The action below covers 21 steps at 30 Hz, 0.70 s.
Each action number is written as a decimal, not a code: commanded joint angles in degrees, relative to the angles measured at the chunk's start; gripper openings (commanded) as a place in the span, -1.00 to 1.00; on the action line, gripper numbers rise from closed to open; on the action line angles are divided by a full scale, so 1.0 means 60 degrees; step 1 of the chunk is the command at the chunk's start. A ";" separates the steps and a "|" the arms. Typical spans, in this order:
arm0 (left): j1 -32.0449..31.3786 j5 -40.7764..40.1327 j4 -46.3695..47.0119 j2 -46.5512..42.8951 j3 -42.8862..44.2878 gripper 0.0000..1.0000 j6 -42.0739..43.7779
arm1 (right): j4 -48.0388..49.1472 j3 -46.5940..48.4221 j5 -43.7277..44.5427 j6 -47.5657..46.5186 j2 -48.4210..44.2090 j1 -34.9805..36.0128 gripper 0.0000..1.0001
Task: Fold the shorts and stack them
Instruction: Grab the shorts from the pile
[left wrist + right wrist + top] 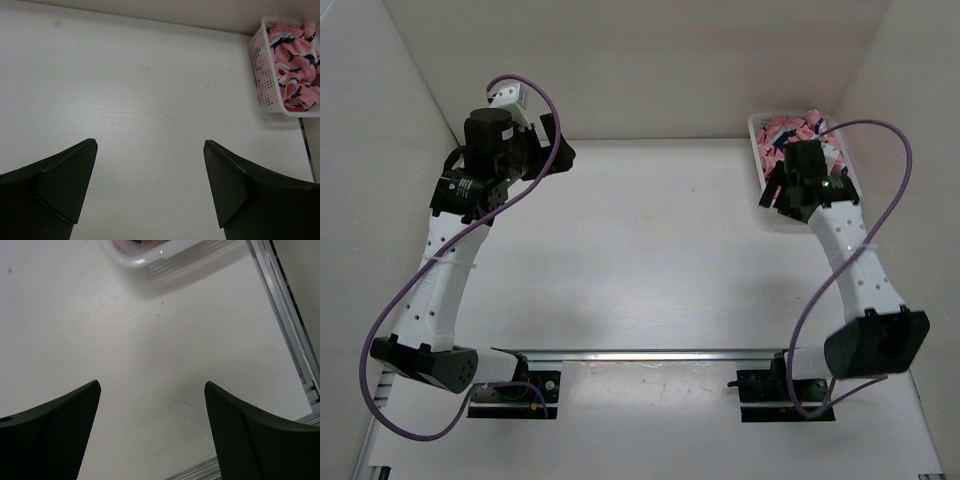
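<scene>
The salmon-pink shorts [782,130] with dark navy and white shapes lie bunched in a white mesh basket [756,152] at the table's far right corner. The left wrist view shows them too: shorts [295,60], basket [263,70]. My left gripper [560,152] is open and empty at the far left, above bare table [150,144]. My right gripper [775,196] is open and empty just in front of the basket's near-left corner [135,260], above bare table [152,385].
White walls close in the table on the left, back and right. An aluminium rail [650,355] runs along the near edge and shows in the right wrist view [287,320]. Purple cables loop from both arms.
</scene>
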 commanded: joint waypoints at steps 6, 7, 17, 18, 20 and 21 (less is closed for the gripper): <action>0.0098 0.0188 -0.0207 0.0036 -0.0581 0.98 0.0188 | 0.0319 0.3894 -0.1907 -0.0272 0.4005 -0.2242 0.99; 0.0098 0.0072 -0.0208 0.0152 -0.0581 0.98 0.0188 | 0.0319 0.4740 -0.2039 -0.0272 0.4448 -0.2360 0.99; 0.0098 -0.0104 -0.0296 0.1455 -0.0288 0.98 0.0364 | -0.0326 1.0398 -0.2713 0.0605 1.0394 -0.3298 0.87; 0.0098 -0.0105 -0.0296 0.1573 -0.0201 0.98 0.0364 | -0.0238 1.0533 -0.2830 0.0694 1.0603 -0.3299 0.62; 0.0098 -0.0192 -0.0399 0.1779 -0.0098 0.98 0.0364 | -0.0150 1.0621 -0.2947 0.0796 1.0824 -0.3299 0.33; 0.0098 -0.0193 -0.0486 0.1895 0.0004 0.98 0.0364 | 0.0155 1.0622 -0.2948 0.0797 1.0825 -0.3299 0.09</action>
